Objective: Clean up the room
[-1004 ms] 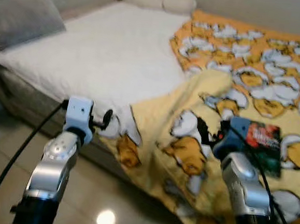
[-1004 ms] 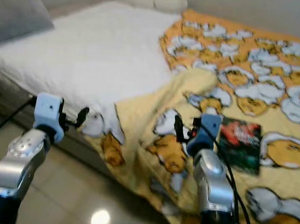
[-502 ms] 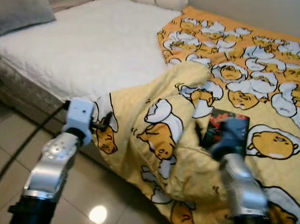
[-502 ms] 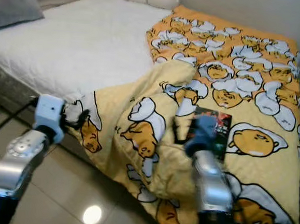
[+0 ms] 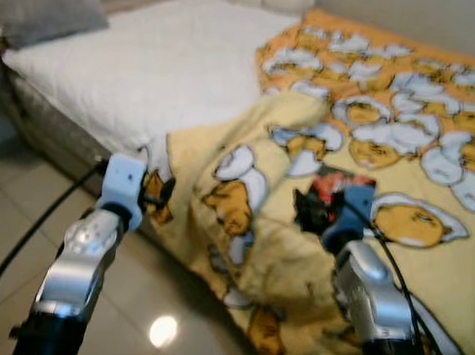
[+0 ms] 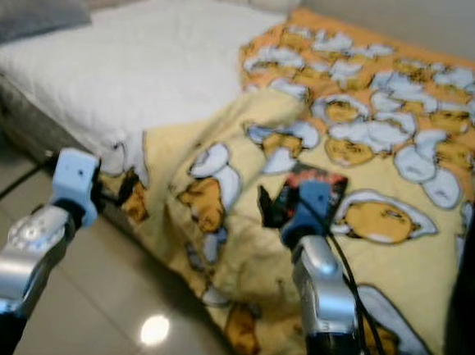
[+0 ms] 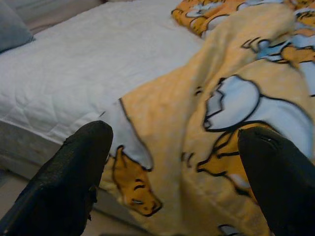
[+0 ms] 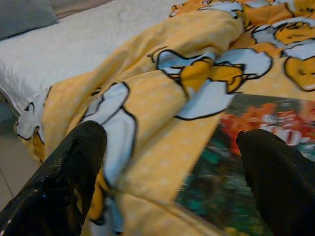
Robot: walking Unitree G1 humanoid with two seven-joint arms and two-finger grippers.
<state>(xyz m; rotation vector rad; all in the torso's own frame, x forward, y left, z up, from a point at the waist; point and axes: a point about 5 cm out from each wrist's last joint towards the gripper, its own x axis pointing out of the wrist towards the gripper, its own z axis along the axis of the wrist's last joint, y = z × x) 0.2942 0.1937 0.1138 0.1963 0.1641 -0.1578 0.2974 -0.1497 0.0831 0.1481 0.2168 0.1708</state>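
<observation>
Likely a home bedroom — bed (image 5: 147, 72) with white mattress, cartoon blanket (image 5: 404, 158), grey pillow (image 5: 45, 10)

1. Soft, even indoor light across the white mattress (image 5: 171, 74); colours slightly washed out.
2. Small bright glare spot on the glossy floor tiles (image 5: 163, 331), just beside the mattress's near edge.
3. Head views smeared throughout by motion blur, blanket (image 5: 387, 156) print indistinct.
4. Wrist views sharper on the mattress; black fingers (image 7: 74, 182) up close, dark and out of focus.

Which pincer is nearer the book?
Right. The right pincer hovers at the book; the left pincer is off at the blanket's hanging corner.
</observation>
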